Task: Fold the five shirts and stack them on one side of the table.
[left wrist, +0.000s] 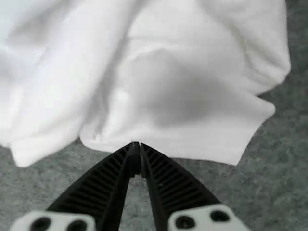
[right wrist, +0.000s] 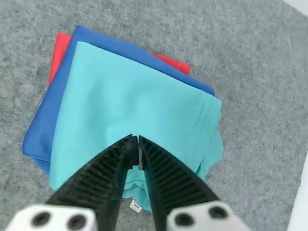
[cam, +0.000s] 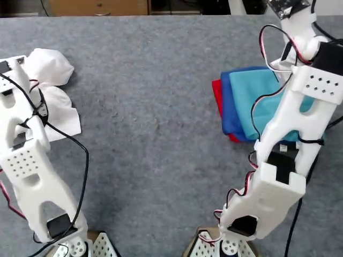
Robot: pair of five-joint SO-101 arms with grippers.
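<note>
At left edge of table (cam: 150, 107): white shirt (cam: 51, 91) crumpled, unfolded; left gripper (left wrist: 134, 147) closed, tips at its hem, hold on cloth unclear | right side: folded stack, red shirt (right wrist: 58, 53) under blue shirt (right wrist: 48, 120) under teal shirt (right wrist: 134, 101); right gripper (right wrist: 135, 139) closed, empty, above | step: likely folding white | next: spread it flat | containers: none

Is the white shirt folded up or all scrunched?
Scrunched. The white shirt lies in a lumpy, bunched heap with uneven edges, unlike the flat, folded teal shirt.
</note>
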